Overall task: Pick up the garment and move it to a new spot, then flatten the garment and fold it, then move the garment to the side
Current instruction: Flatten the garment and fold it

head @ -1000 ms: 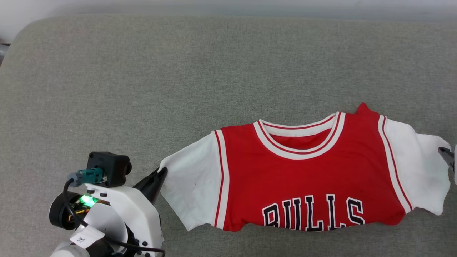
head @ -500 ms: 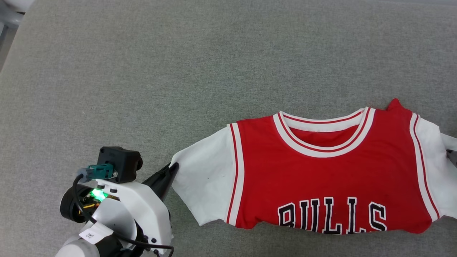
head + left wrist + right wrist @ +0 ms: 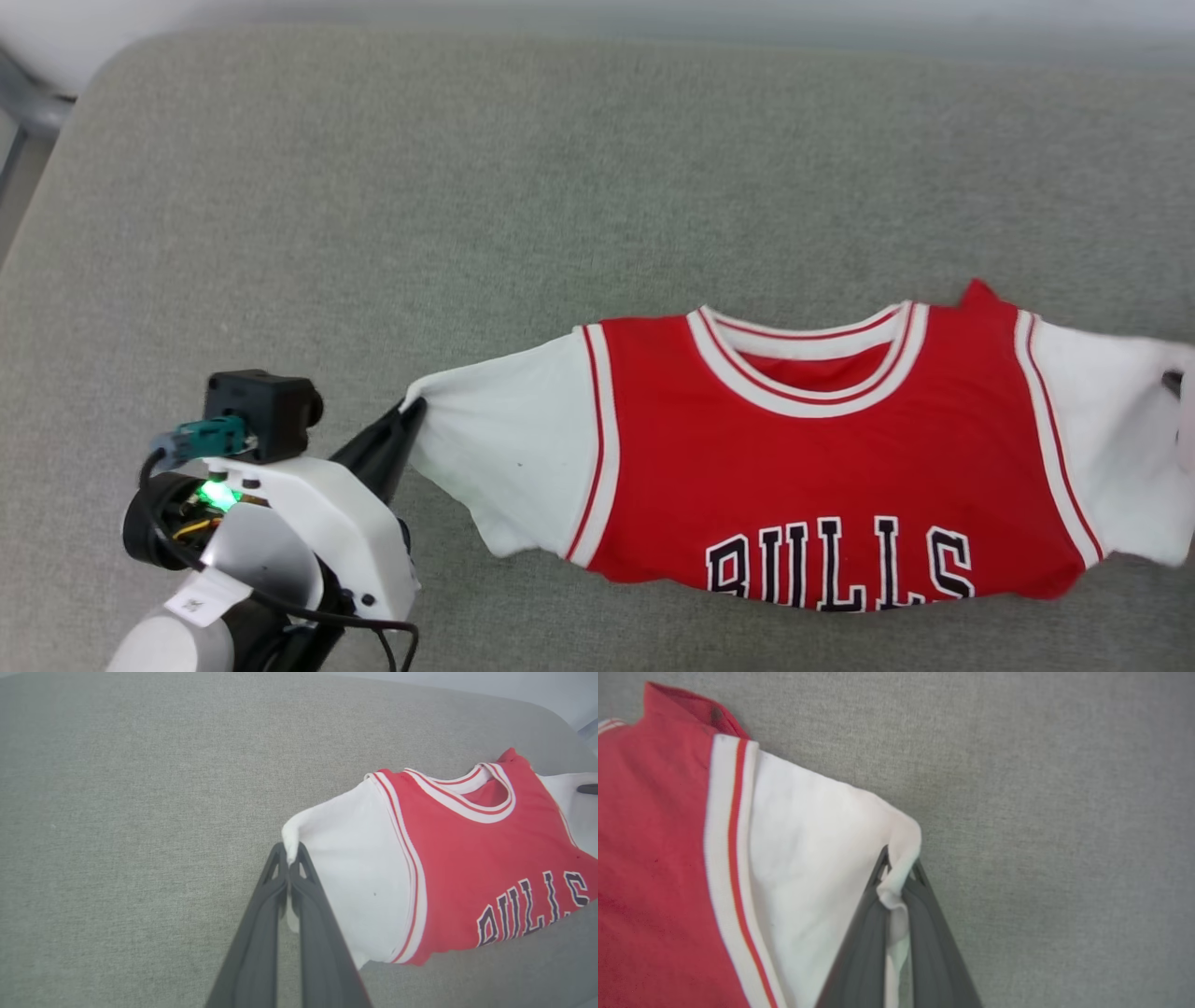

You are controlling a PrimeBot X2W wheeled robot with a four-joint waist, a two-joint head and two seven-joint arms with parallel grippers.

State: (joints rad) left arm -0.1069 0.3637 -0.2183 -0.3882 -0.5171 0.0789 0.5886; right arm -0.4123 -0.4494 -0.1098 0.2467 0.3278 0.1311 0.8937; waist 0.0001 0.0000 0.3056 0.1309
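Note:
The garment, a red jersey with white sleeves, striped trim and black "BULLS" lettering, lies stretched between my two grippers on the grey cushion. My left gripper is shut on the tip of the white sleeve at the left; the left wrist view shows the garment with that sleeve pinched in the left gripper. My right gripper is shut on the edge of the other white sleeve of the garment; in the head view the right gripper shows as a dark tip at the right edge.
A grey fabric cushion surface spreads under and behind the garment. Its rounded far left corner borders a pale floor with a grey bar. The cushion's far edge runs along the top of the head view.
The right gripper has shut on the right sleeve. The garment is now pulled tauter between both grippers. The head camera has shifted between frames.

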